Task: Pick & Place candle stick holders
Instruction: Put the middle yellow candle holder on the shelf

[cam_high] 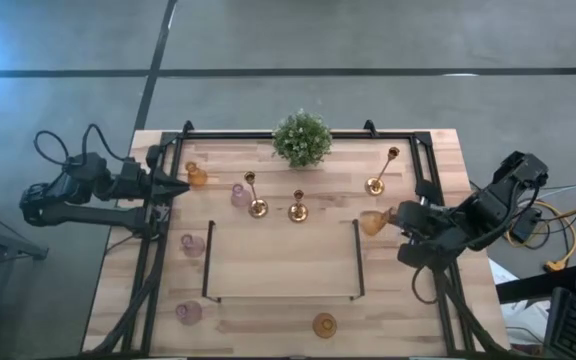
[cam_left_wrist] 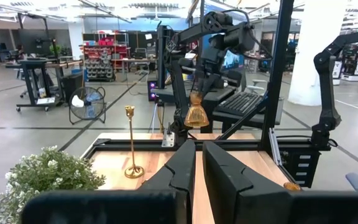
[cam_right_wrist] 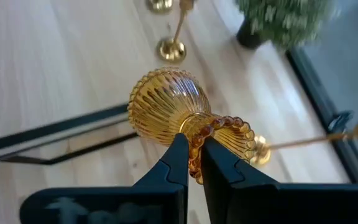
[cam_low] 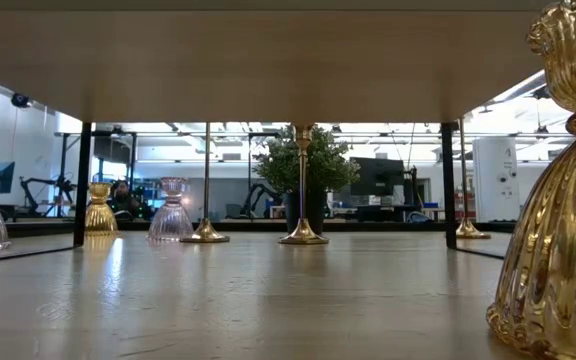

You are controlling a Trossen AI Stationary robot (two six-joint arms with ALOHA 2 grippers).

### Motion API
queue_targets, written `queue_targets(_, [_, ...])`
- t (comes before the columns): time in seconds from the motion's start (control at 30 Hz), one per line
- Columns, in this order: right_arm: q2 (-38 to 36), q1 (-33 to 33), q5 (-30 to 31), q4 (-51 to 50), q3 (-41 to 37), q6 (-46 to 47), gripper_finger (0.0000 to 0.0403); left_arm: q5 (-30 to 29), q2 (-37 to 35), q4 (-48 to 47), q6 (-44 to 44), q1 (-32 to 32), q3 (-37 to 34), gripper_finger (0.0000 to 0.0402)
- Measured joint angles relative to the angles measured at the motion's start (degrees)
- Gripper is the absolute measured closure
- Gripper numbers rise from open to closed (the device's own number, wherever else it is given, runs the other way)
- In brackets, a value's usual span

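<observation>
My right gripper is shut on an amber ribbed glass cup, above the table's right part. Three gold candlesticks stand on their round bases near the far middle. Pink cups and amber cups stand on the wood. My left gripper waits shut at the far left, level, touching nothing. My right gripper pinches the cup's beaded rim between its two fingers. The fingers slant down from the table's right side. The cup's round ribbed body hangs beyond the fingertips, tilted and lifted clear of the table.
A bushy green potted plant stands at the far middle. A raised wooden shelf on black metal legs stands on the table's centre, and black rails edge the table. The shelf's top is bare wood.
</observation>
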Motion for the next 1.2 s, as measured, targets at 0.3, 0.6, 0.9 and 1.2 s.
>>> queue_targets(0.3, [8.07, -4.45, -2.80, 7.18, 6.21, -15.73, 0.0390, 0.00, 0.00, 0.00, 0.02, -0.02, 0.01, 0.0365])
queue_targets(0.6, [18.93, -9.53, -12.40, 5.60, 17.77, -26.26, 0.0390, 0.02, 0.00, 0.00, 0.02, -0.02, 0.00, 0.0365])
queue_targets(0.9, [29.06, -10.61, -14.13, -0.49, 29.18, -30.80, 0.0390, 0.00, 0.00, 0.00, 0.02, -0.02, 0.01, 0.0365])
queue_targets(1.2, [31.54, -11.05, -15.57, -0.55, 27.54, -30.80, 0.0390, 0.00, 0.00, 0.00, 0.00, -0.02, 0.00, 0.0365])
